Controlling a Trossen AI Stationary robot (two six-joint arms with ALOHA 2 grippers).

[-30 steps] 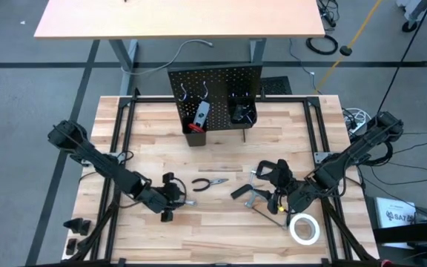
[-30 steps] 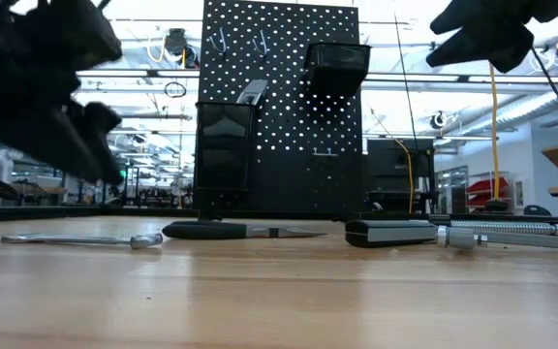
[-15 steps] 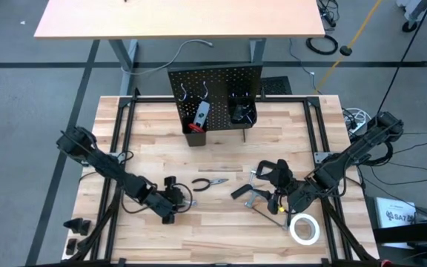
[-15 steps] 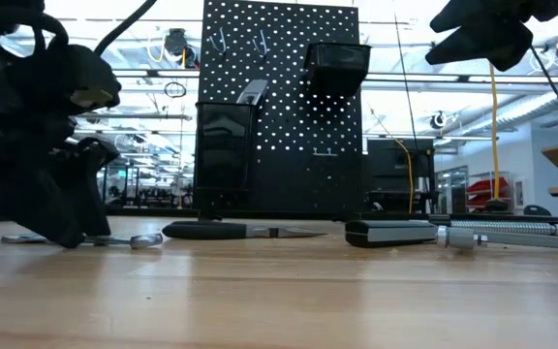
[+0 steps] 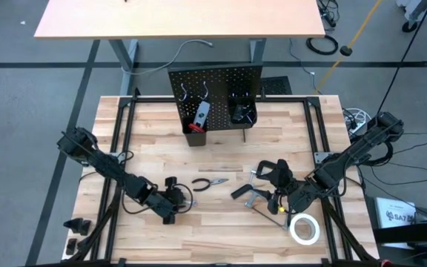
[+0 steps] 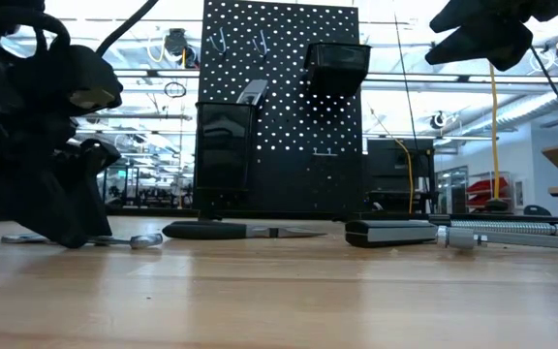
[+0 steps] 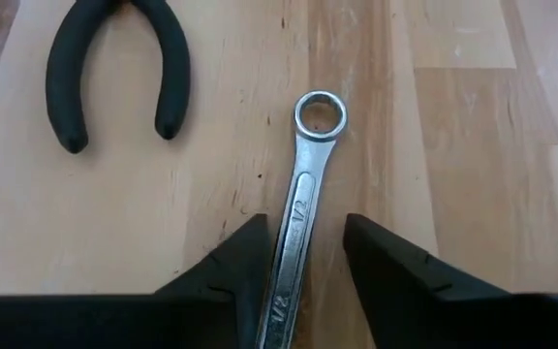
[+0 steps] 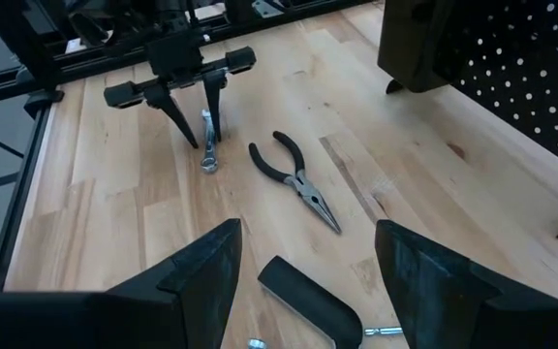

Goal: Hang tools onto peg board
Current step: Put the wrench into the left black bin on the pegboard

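The silver wrench lies flat on the tabletop, its ring end pointing away from my left gripper. My left gripper is down at the table, open, with one finger on each side of the wrench's shaft and a gap to it on both sides; it also shows in the high view. The dark-handled pliers lie just beyond. The peg board stands at the table's far edge. My right gripper hangs open above the table's right part, holding nothing.
A grey bar clamp and further tools lie under my right arm, and a white tape roll lies near the right front corner. The peg board's left bin holds a red-handled tool. Bare wood lies between the pliers and the board.
My left gripper has come down from above the table to the tabletop, with the wrench's shaft now between its fingers. The wrench and the other tools have not moved.
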